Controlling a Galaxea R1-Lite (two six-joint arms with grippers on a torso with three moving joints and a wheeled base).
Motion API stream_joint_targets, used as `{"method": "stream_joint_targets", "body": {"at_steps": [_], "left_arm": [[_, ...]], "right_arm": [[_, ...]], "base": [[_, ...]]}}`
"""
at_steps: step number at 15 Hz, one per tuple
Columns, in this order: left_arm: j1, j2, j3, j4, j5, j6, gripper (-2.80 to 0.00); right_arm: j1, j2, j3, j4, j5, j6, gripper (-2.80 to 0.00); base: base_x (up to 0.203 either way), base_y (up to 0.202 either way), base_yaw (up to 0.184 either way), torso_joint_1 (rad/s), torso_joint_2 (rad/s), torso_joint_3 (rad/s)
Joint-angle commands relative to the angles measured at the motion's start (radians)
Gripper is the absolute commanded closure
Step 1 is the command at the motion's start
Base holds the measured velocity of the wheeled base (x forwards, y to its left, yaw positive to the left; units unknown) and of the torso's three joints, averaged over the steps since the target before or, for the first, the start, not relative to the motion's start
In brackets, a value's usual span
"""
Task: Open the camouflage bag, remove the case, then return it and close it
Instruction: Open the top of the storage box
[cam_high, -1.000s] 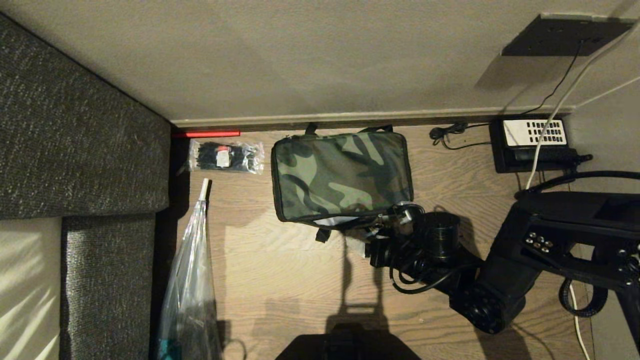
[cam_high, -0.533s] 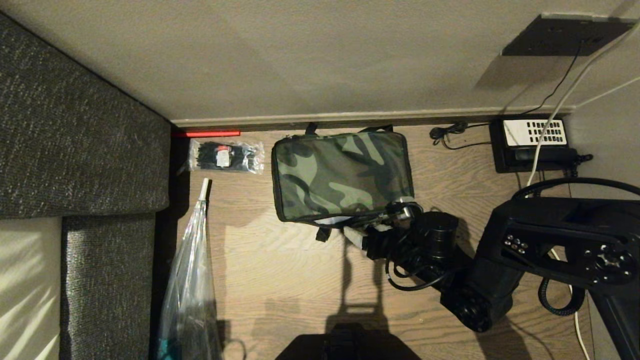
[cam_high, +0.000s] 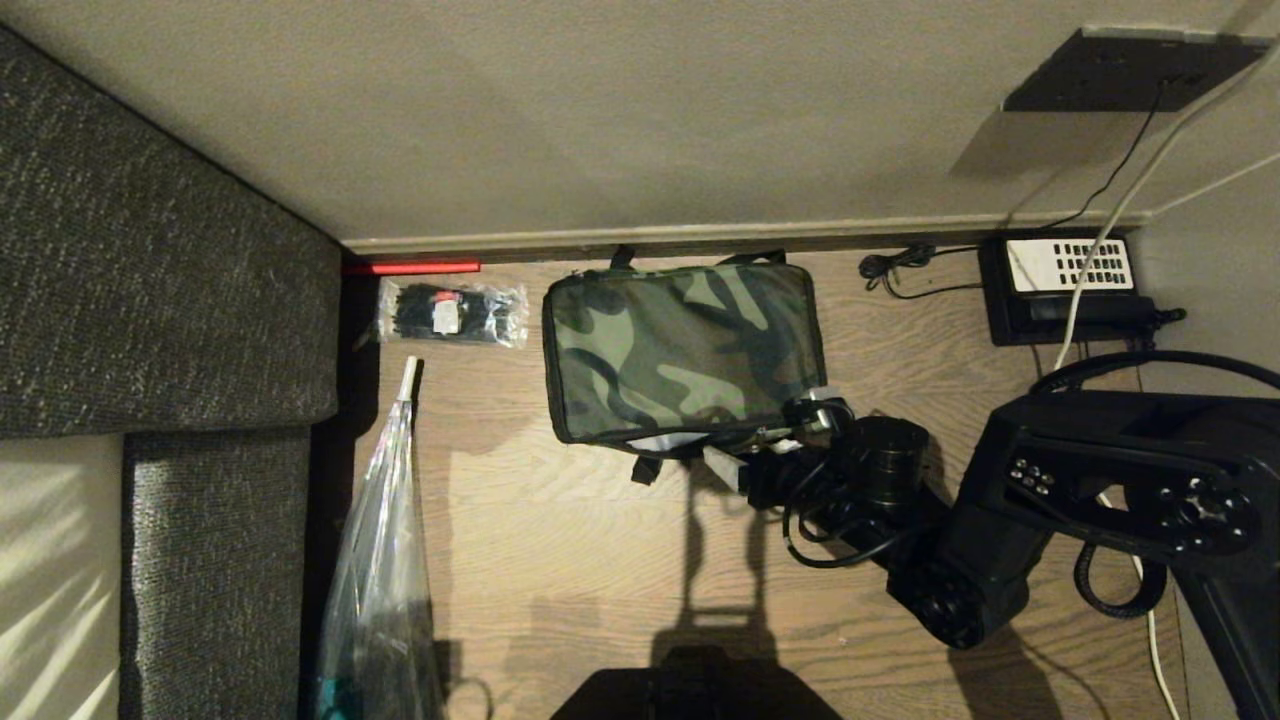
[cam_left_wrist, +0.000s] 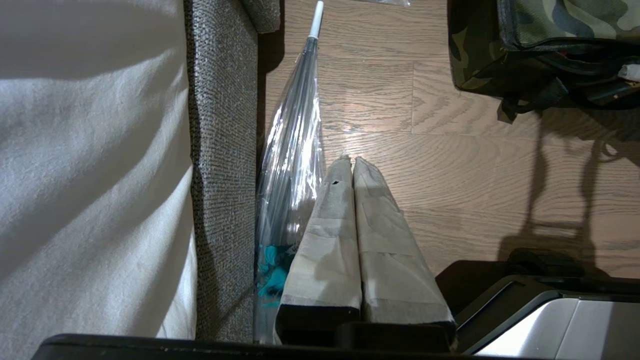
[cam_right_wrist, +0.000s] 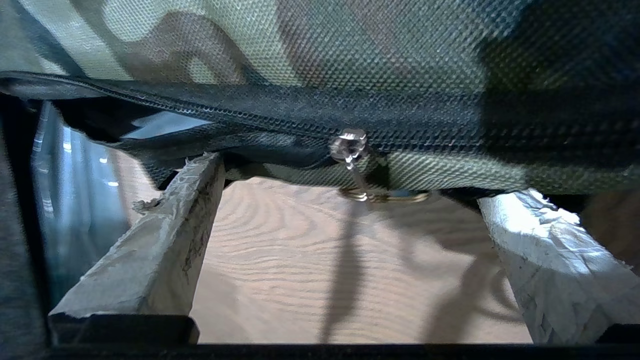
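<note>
head view: camouflage bag lies flat on the wood floor, far edge against the wall. right gripper sits at the bag's near right corner, arm reaching in low from the right, wrist angled down, fingers spread wide and holding nothing. a sliver of light lining shows along the bag's near edge, so the zip looks partly undone there. case not visible — presumably inside.

left wrist view: left gripper parked well away from the bag, beside the clear folded umbrella and the sofa, taped fingers pressed together, empty.

right wrist view: zipper pull hangs between the spread fingers, ring dangling just under the bag's zip line, well above the floor.

risk: pull is small and swings loose — closing off-centre could pinch fabric or trim instead, or miss the ring. the bag isn't anchored, so a tug along the zip could just drag it over the floor.
</note>
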Motion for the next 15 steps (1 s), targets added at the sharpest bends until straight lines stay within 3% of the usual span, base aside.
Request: {"method": "stream_joint_targets", "body": {"at_steps": [1,7,15], "left_arm": [[0.0,0.0,0.003,0.0,0.0,0.0,0.0],[0.0,-0.002,0.003,0.0,0.0,0.0,0.0],[0.0,-0.002,0.003,0.0,0.0,0.0,0.0]], "right_arm": [[-0.003,0.026,-0.016,-0.007,-0.003,-0.04,-2.8],[-0.016,0.02,-0.017,-0.009,0.008,-0.055,-2.8],[-0.019,-0.025,0.041,0.007,0.128,-0.032,-2.8]], "base": [[0.0,0.0,0.0,0.0,0.0,0.0],[0.0,0.0,0.0,0.0,0.0,0.0],[0.0,0.0,0.0,0.0,0.0,0.0]]}}
